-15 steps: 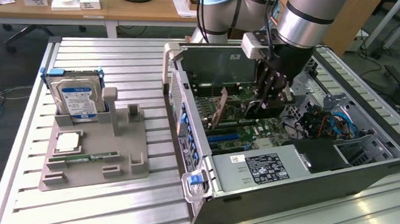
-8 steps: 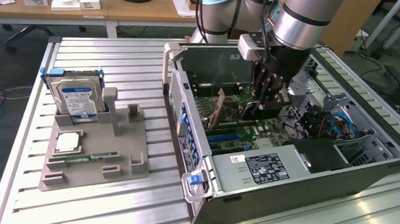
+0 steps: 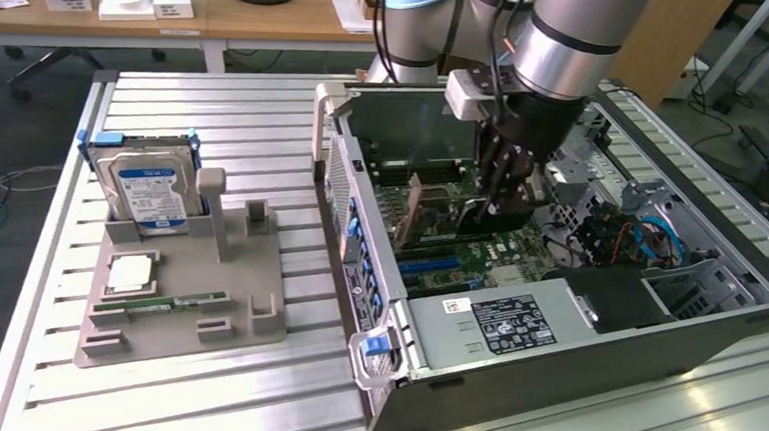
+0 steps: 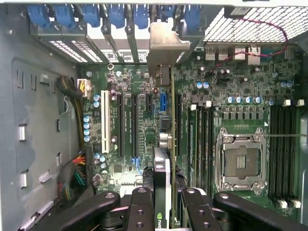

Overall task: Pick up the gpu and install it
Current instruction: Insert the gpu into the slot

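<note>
The gripper [image 4: 163,209] is clenched on the gpu [image 4: 162,159], with its black jointed fingers [image 4: 141,207] pressing against both flat faces of the thin card. The gpu stands on edge inside the open computer case [image 3: 576,357], above the green motherboard [image 4: 139,86]. Its folded silver end bracket [image 4: 163,43] sits close to the case's perforated rear wall, under a row of blue plastic latches [image 4: 110,14]. Whether the card's lower edge touches a slot cannot be told. Also inside the case, beside the card, is a square metal-framed processor socket [image 4: 239,163]. Outside the case, on the ribbed aluminium table [image 3: 230,116], a grey moulded holder [image 3: 186,304] carries an upright silver hard drive [image 3: 153,186] with a blue-white label.
</note>
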Controlling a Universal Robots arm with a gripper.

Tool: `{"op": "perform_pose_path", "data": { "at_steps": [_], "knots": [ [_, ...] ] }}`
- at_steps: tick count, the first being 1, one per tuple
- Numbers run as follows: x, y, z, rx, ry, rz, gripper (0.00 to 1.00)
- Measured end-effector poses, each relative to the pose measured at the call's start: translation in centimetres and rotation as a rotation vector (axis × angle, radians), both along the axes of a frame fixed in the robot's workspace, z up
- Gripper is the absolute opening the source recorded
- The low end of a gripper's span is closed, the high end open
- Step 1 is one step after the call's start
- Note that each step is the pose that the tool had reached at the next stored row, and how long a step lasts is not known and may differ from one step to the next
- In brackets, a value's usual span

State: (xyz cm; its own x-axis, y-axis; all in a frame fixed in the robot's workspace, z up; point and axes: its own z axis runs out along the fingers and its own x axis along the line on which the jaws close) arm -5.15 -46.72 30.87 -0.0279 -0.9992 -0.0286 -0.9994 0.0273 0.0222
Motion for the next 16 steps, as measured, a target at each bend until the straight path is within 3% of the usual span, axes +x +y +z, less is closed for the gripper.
{"op": "perform_pose_path", "data": {
  "at_steps": [5,11,16],
  "knots": [
    [-0.7,0.3,-0.2,0.0001,-0.002,0.002,0.27],
    [-1.2,0.39,-0.88,0.0001,-0.0179,0.015,0.27],
    [-2.1,0.41,-1.01,0.0001,-0.0225,0.016,0.27]
  ]
}}
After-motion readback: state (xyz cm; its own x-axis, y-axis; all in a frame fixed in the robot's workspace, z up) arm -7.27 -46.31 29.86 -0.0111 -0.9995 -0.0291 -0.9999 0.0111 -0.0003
